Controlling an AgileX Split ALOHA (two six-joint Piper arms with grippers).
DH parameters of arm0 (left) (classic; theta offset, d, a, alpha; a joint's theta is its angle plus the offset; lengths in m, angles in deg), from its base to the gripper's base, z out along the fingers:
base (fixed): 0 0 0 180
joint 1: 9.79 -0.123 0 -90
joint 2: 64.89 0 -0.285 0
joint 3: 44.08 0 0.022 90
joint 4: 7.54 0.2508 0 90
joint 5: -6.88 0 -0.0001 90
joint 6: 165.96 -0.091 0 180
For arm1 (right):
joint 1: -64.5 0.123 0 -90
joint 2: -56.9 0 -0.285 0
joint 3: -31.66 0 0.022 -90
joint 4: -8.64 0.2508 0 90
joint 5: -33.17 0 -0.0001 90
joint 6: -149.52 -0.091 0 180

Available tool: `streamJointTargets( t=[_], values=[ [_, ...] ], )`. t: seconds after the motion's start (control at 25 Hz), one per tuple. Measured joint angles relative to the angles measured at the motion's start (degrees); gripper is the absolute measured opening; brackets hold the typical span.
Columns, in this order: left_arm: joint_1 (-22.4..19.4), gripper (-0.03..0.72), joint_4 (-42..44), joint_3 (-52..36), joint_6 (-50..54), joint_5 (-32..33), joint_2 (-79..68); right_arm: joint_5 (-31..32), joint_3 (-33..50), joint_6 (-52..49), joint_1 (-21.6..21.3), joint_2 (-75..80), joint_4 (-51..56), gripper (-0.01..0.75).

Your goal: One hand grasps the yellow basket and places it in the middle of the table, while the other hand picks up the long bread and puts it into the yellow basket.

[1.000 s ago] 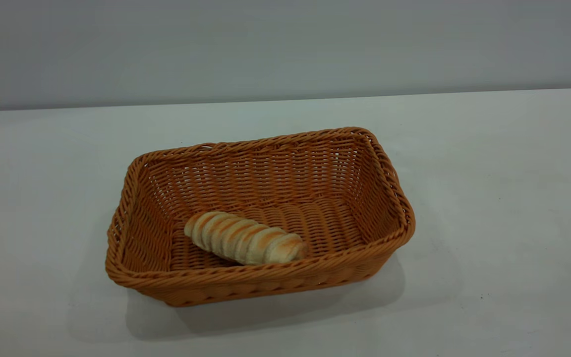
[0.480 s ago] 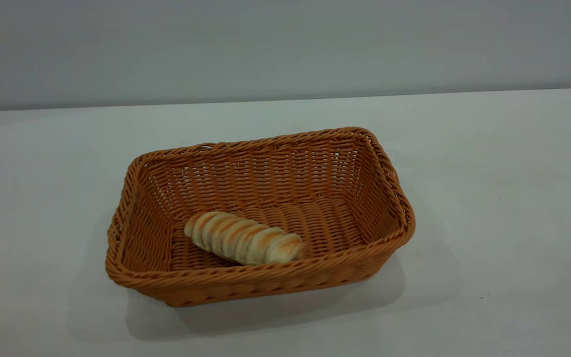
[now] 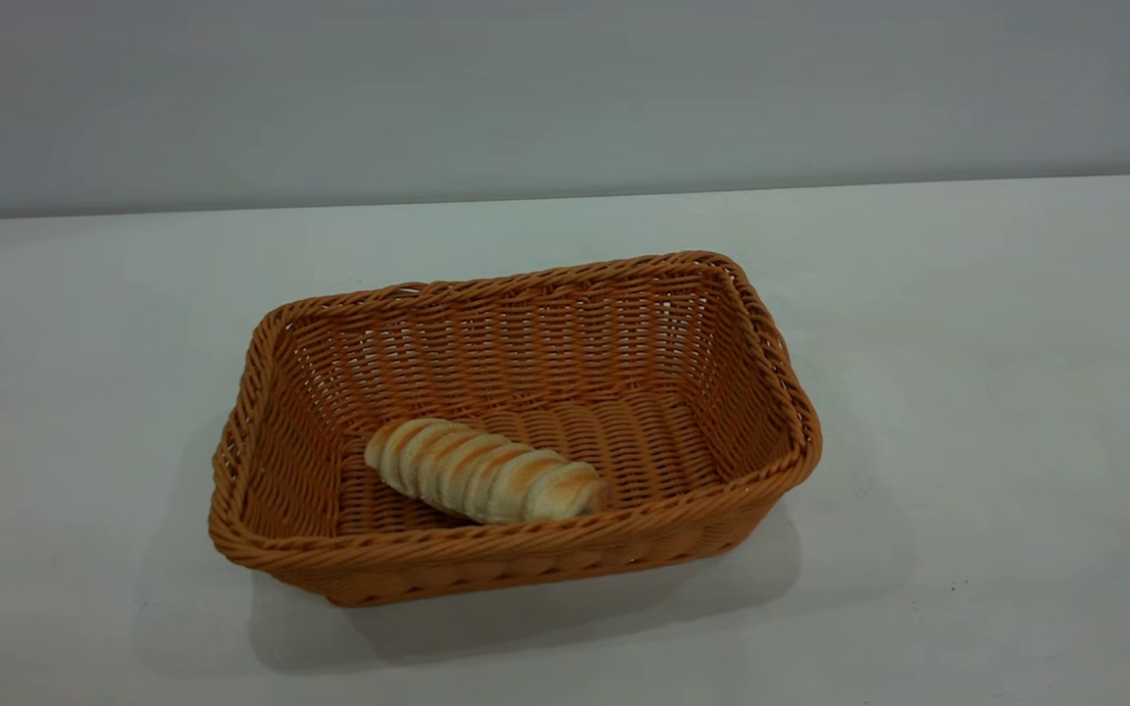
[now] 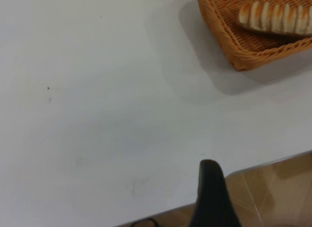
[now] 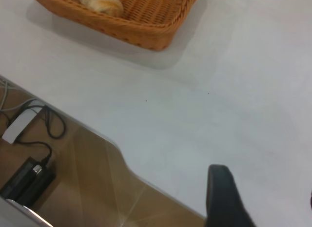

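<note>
The yellow basket stands in the middle of the table. The long bread lies inside it on the floor, near the front wall, tilted slightly. Neither arm shows in the exterior view. In the left wrist view the basket's corner and the bread are far from my left gripper, which hangs at the table's edge; one finger shows with nothing beside it. My right gripper is also far from the basket, open and empty.
The table's front edge and brown floor show below both grippers. A power adapter with cables lies on the floor on the right arm's side. A grey wall stands behind the table.
</note>
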Motion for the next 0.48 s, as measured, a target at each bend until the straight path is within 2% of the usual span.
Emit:
streamJointTargets(
  t=[0.36, 0.48],
  values=[
    [0.0, 0.559, 0.0, 0.0, 0.01, 0.0, 0.0, 0.0, 0.01, 0.0, -0.32, 0.0, 0.0, 0.463],
    [-1.87, 0.559, 0.0, 0.0, 0.01, 0.0, 0.2, 0.0, 0.06, 0.0, -4.92, -0.07, 0.0, 0.463]
  ],
)
